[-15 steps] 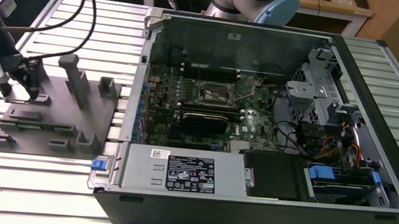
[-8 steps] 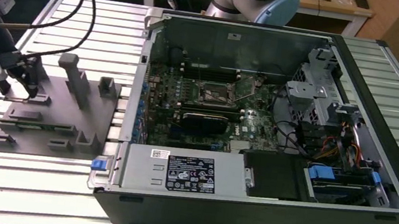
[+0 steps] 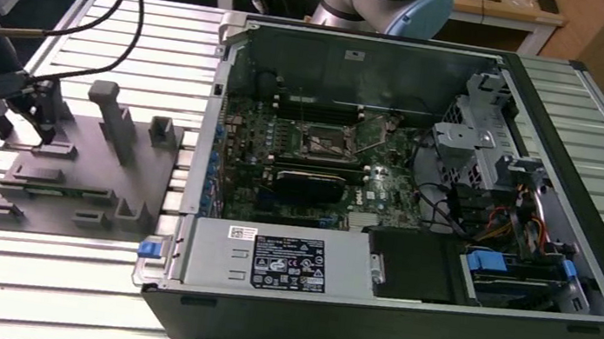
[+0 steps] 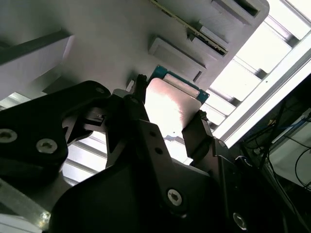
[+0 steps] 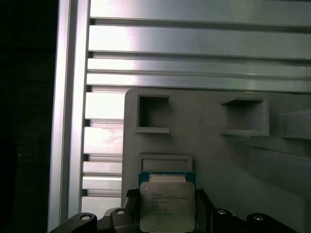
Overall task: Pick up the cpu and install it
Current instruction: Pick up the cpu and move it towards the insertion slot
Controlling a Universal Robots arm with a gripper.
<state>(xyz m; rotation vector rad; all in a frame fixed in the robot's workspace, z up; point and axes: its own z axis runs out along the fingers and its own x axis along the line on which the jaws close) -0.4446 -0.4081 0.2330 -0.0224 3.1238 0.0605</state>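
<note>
The black gripper [image 3: 26, 133] has its 2 fingers [image 4: 194, 136] closed partway onto opposite edges of the small flat square cpu with the silver-grey metal top [image 5: 166, 206]. The cpu sits between them. Just beneath lies the grey plastic fixture plate [image 3: 92, 164]; I cannot tell whether cpu and plate touch. The open black computer case [image 3: 376, 320] stands well away from the gripper.

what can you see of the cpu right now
The cpu is a small flat square chip: a shiny silver-grey metal lid with fine print, on a green board that shows as a thin rim. It lies lid up between the fingers of the gripper, which press on two opposite edges in both wrist views. It is at the grey fixture, by a shallow rectangular pocket; whether it touches the fixture I cannot tell.
</note>
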